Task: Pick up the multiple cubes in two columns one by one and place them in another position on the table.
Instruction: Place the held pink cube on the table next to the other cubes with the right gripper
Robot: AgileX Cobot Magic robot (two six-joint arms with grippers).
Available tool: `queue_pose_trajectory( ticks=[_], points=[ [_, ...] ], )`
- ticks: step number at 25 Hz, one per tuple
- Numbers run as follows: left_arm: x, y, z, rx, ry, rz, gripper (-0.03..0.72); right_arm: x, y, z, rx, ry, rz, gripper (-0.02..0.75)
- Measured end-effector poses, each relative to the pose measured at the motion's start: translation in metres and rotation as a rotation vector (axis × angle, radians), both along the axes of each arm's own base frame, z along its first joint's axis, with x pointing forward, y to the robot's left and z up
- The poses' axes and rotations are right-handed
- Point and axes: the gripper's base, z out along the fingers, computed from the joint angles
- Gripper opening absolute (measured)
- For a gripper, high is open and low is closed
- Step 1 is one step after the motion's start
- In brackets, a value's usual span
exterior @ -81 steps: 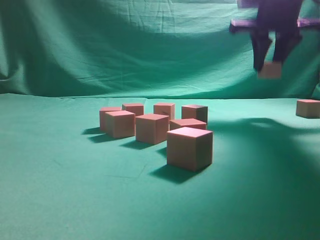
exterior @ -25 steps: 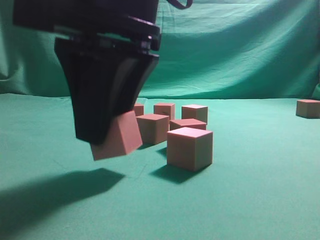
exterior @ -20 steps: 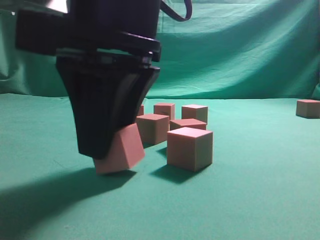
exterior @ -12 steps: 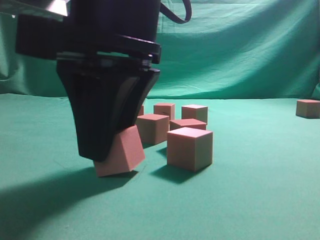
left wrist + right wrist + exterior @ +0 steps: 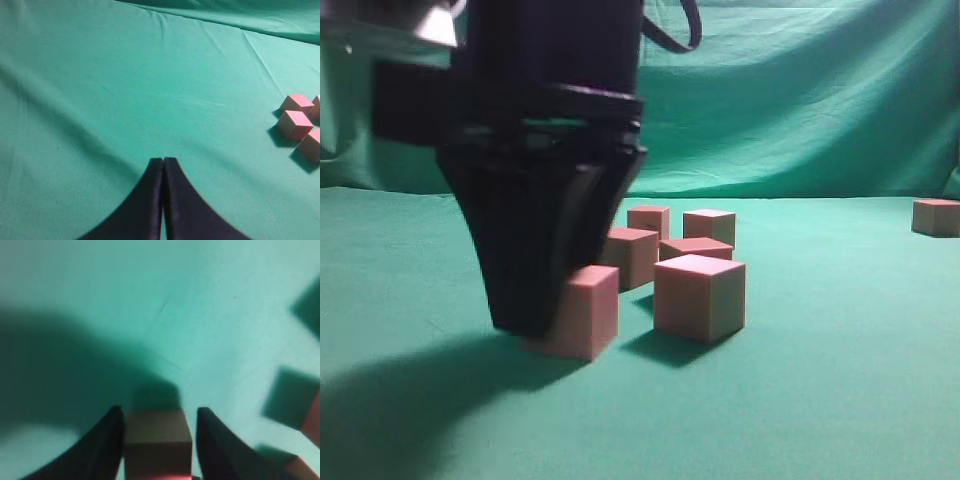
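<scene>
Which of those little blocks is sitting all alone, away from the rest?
The cube at the far right edge of the table; the others cluster near the middle.

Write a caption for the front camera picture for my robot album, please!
Black right gripper sets a pink cube on the green table, beside more cubes.

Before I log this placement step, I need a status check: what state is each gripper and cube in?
right gripper: jaws around the held cube, not released.
held cube: level, sitting flat on the table.
left gripper: shut, empty, above bare cloth.
nearest loose cube: upright, just right of the held cube, apart from it.
far-right cube: upright, alone.
</scene>
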Motion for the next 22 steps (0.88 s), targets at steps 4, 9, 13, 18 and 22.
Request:
queue_pose_trajectory(
  ticks=[4,9,13,18,22],
  points=[
    [0.000,0.000,0.000,0.000,0.000,0.000,0.000,0.001,-0.001,-0.005,-0.026,0.003,0.007,0.444],
    [0.000,0.000,0.000,0.000,0.000,0.000,0.000,0.001,0.000,0.000,-0.044,0.011,0.008,0.541],
    [0.000,0.000,0.000,0.000,0.000,0.000,0.000,0.008,0.011,0.024,-0.023,-0.001,0.007,0.567],
    [0.000,0.000,0.000,0.000,0.000,0.000,0.000,0.016,0.026,0.073,0.018,-0.025,0.004,0.567],
    [0.000,0.000,0.000,0.000,0.000,0.000,0.000,0.025,0.034,0.119,0.090,-0.114,-0.007,0.567]
  ],
)
